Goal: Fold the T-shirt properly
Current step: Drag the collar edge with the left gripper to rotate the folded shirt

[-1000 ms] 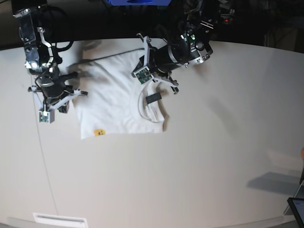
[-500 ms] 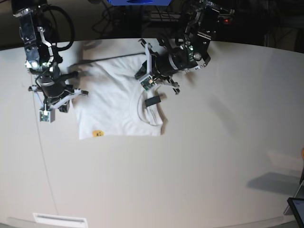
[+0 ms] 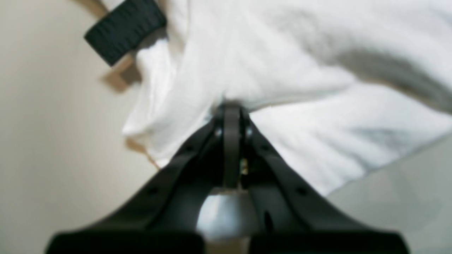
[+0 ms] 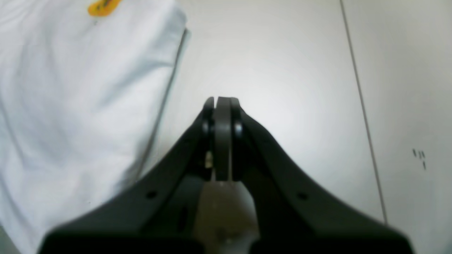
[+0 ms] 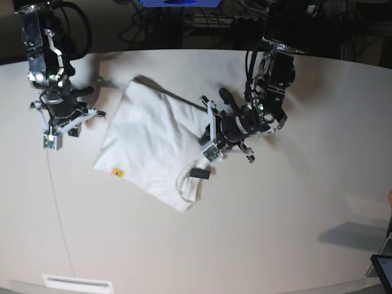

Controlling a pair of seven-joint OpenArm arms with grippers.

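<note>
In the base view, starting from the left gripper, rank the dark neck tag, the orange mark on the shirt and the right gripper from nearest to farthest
From the left gripper, shut on the T-shirt:
1. Dark neck tag, just below it at the collar.
2. Orange mark, near the shirt's lower left corner.
3. Right gripper, beyond the shirt's left edge.

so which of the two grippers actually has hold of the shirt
The left gripper: its shut jaws pinch the white T-shirt near the dark neck tag. The right gripper is shut over bare table, beside the cloth.
</note>
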